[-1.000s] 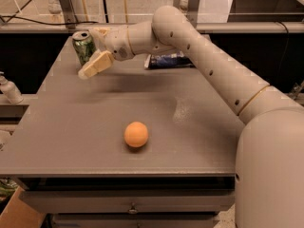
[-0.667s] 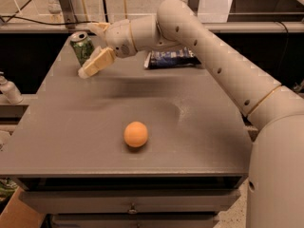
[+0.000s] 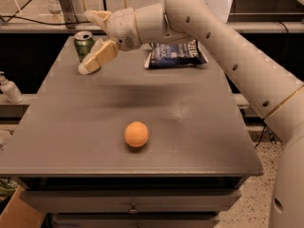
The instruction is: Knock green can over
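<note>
The green can [image 3: 83, 43] stands upright at the far left corner of the grey table [image 3: 199, 127], silver top showing. My gripper [image 3: 91, 42] is right beside it on its right side, open. One pale finger [image 3: 99, 57] reaches down past the can's lower right and looks to touch or nearly touch it. The other finger [image 3: 98, 17] sits above and behind the can's top. The arm comes in from the right, over the back of the table.
A dark blue chip bag [image 3: 175, 54] lies at the back centre, under the arm. An orange ball [image 3: 136, 134] sits near the table's front middle. A white bottle [image 3: 9, 90] stands off the left edge. Drawers run under the front edge.
The wrist and forearm have lifted and shifted slightly toward the back. The fingers stay beside the can. The can still stands in the same spot.
</note>
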